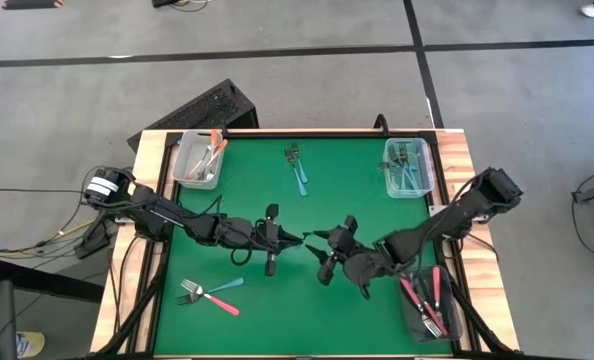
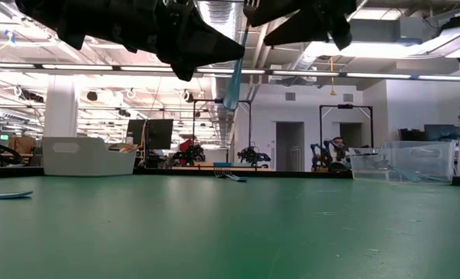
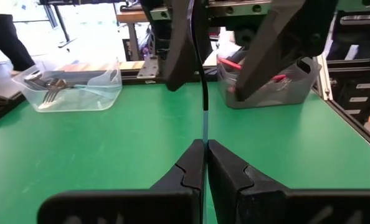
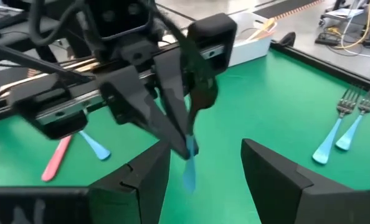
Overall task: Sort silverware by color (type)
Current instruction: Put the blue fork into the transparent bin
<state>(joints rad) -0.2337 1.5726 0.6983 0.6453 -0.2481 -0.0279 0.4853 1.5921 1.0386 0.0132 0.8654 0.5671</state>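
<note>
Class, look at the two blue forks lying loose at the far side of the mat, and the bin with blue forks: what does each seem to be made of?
Blue forks: the tines look like bright metal, grey and shiny; the handles look like plastic, flat light blue and matte. Bin: probably clear plastic, since the forks inside show through its walls.

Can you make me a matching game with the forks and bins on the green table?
Things:
1. Left gripper
2. Right gripper
3. Two blue forks
4. Pink fork

Matches:
A. lying beside a blue fork near the table's front left
B. open
C. shut on a blue fork
D. lying side by side near the far edge

Pairs: 1-C, 2-B, 3-D, 4-A
</note>
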